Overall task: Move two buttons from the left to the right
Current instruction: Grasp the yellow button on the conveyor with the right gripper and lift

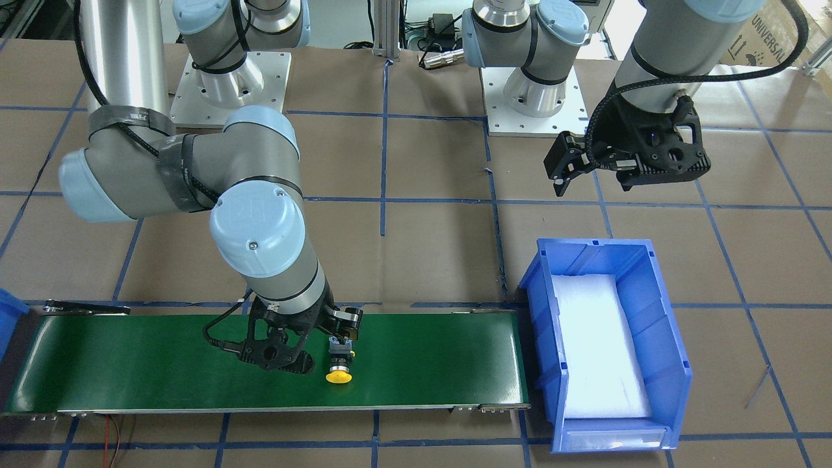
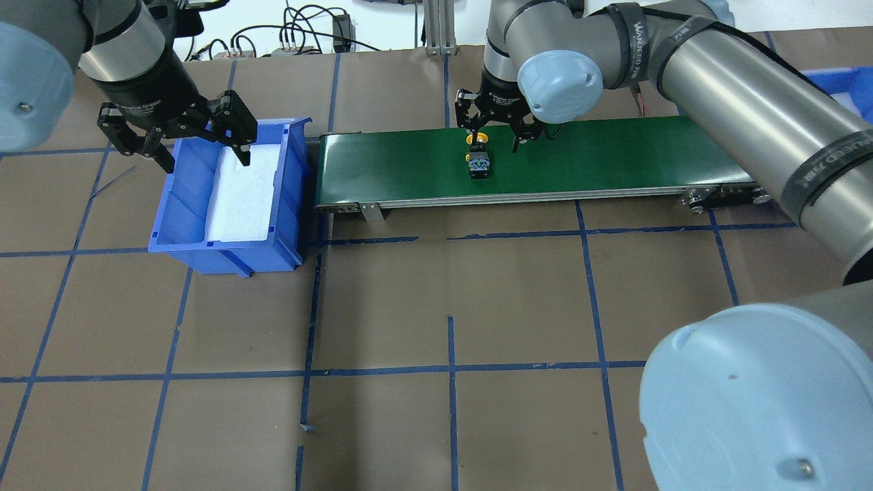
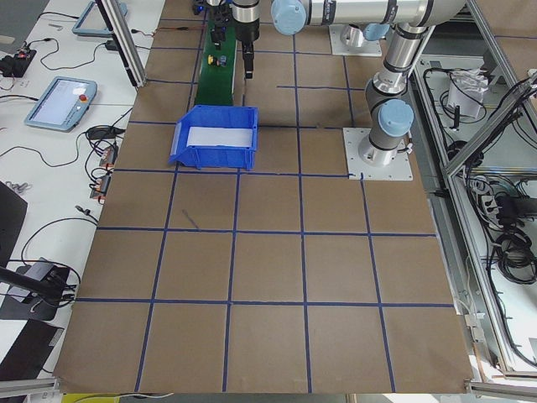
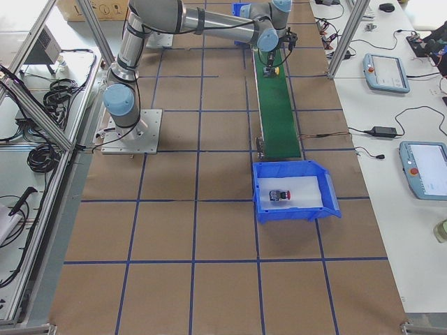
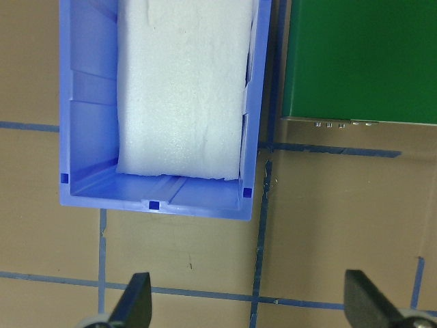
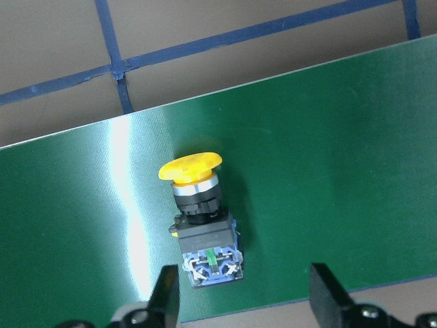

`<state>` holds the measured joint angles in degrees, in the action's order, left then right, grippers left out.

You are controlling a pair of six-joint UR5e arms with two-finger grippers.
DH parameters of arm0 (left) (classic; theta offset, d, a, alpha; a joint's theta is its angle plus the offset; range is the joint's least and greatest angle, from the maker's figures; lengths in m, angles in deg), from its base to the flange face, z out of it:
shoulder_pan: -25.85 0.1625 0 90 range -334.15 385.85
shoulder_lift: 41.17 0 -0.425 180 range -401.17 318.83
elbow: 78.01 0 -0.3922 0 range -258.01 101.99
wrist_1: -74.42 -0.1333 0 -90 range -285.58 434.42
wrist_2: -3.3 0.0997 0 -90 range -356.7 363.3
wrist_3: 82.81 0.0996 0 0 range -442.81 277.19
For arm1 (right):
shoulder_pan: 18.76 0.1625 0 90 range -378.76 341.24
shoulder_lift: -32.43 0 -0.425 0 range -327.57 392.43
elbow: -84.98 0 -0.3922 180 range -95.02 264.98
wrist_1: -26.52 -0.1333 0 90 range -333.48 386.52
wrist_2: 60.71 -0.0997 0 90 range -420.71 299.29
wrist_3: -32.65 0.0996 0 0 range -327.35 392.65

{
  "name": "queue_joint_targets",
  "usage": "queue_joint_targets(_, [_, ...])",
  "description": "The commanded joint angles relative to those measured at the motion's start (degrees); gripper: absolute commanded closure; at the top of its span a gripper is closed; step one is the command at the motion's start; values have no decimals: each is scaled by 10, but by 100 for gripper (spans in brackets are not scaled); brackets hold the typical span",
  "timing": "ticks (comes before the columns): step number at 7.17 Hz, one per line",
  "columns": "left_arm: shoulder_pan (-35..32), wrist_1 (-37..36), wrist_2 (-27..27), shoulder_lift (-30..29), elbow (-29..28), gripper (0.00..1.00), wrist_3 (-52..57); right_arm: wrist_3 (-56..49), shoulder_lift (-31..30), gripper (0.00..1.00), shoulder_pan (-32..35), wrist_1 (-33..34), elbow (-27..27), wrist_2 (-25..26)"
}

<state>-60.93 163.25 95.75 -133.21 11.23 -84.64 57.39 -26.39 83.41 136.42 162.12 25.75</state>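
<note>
Yellow button (image 6: pixel 201 219) lies on its side on the green belt (image 2: pixel 614 157), nearer the belt's left end. Its cap points away from the robot and its blue-and-grey terminal end points toward it.

Right pincer (image 6: pixel 247 301) hangs directly over it, jaws spread. The button body sits between the two fingertips, closer to one. No contact can be made out.

Red button (image 4: pixel 279 195) rests on white foam inside the blue bin (image 4: pixel 297 211) at the belt's right end, seen only from the right-side camera.

Left pincer (image 2: pixel 203 155) is spread wide and holds nothing. It hovers over the second blue bin (image 2: pixel 225 258) at the belt's left end, toward the wall nearest the robot. This bin shows only a white foam pad (image 5: pixel 184 89).

The brown worktop (image 2: pixel 477 307) is gridded with blue tape.

Writing: a cardboard box (image 1: pixel 773 32) behind the left arm reads "UNIVERSAL". A dark strap (image 2: pixel 638 31) round the right arm carries white lettering, apparently "WANJEED". Print on the pincer bodies is too small to read.
</note>
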Motion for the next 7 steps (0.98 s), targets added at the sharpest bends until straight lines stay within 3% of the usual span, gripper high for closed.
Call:
queue_joint_targets(1, [-1,-1,0,-2,1,0,0,-9,12,28,7,5,2,2])
queue_joint_targets(3, [-1,-1,0,-2,1,0,0,-28,13,28,-2,7,9,5])
queue_joint_targets(6, [-1,-1,0,-2,1,0,1,-40,20,28,-7,106,64,5])
queue_joint_targets(7, [0,0,0,-2,1,0,1,-41,20,32,-9,108,66,4])
